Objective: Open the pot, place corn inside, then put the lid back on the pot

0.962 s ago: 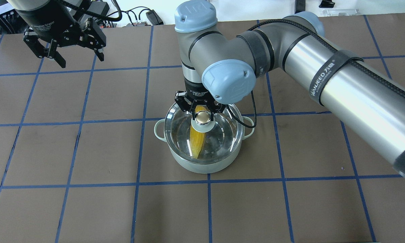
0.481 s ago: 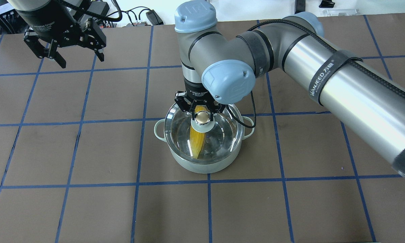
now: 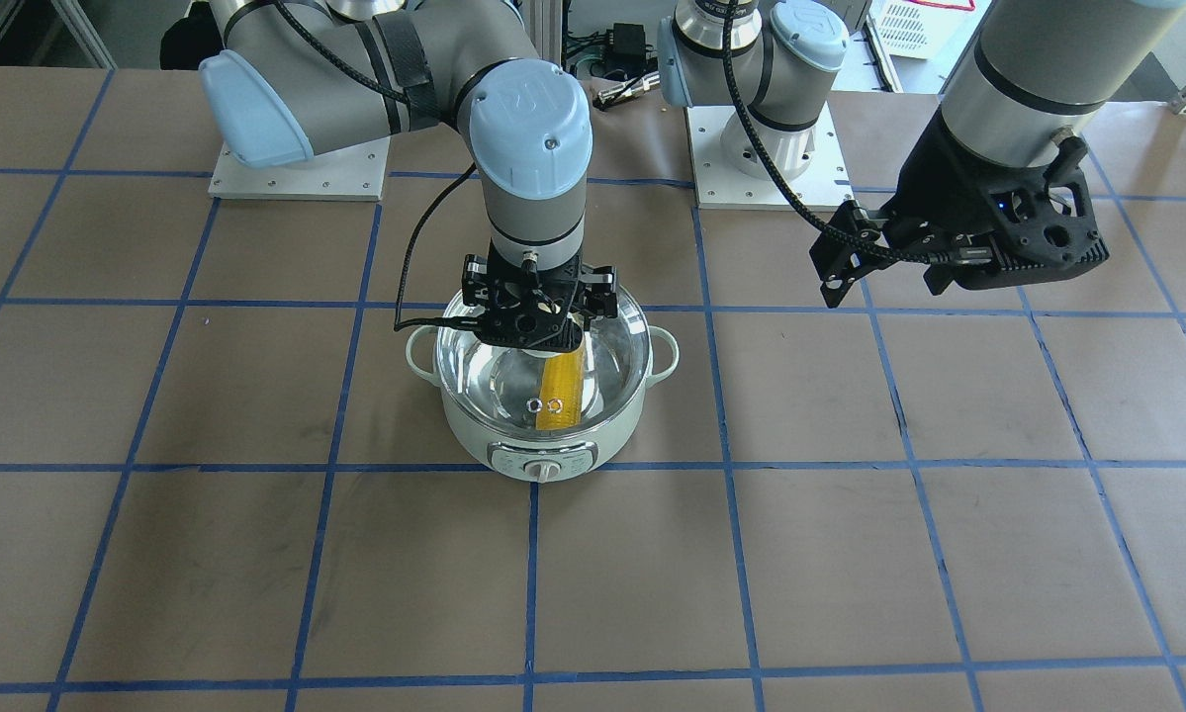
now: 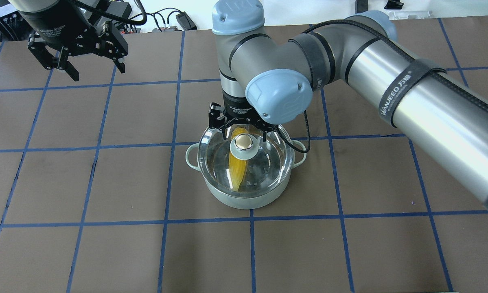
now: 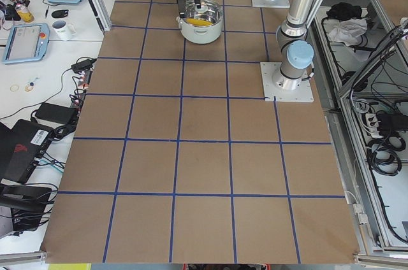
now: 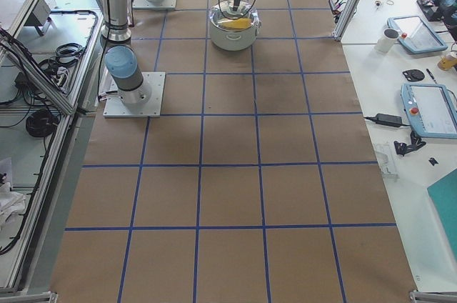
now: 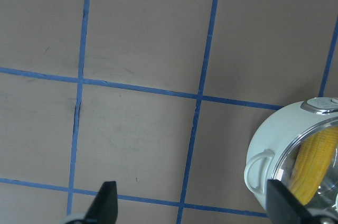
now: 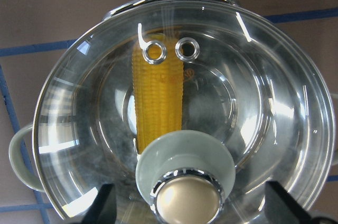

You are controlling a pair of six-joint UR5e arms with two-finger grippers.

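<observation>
Surface: a table (image 4: 105, 252) covered in brown sheets and marked off by a blue tape grid. In the overhead view, cables lie beyond its 12 o'clock edge.
Pot: the pale green pot (image 4: 231, 201) stands upright near the middle of the table. In the overhead view its loop handles (image 4: 191, 156) sit at 3 and 9 o'clock. In the front-facing view its dial (image 3: 545, 471) sits at 6 o'clock.
Lid: the glass lid (image 4: 270, 162) lies flat on the pot's rim and closes it. Its knob (image 4: 244, 142) stands upright at the centre. In the front-facing view its two vent rings (image 3: 544, 404) are toward 6 o'clock, on the dial side.
Corn: the yellow corn (image 4: 236, 173) lies inside the pot under the glass. In the overhead view it runs roughly along the 12-to-6 line, with its narrower end toward 6 o'clock.
Right gripper: the right gripper (image 4: 244, 131) points straight down over the lid. Its jaws are spread apart and hold nothing. In the wrist view the fingertips (image 8: 103, 208) flank the knob at 3 and 9 o'clock, clear of it.
Left gripper: the left gripper (image 4: 97, 72) hangs above the bare table at about 10 o'clock from the pot, well apart from it. Its jaws are wide apart and empty.
</observation>
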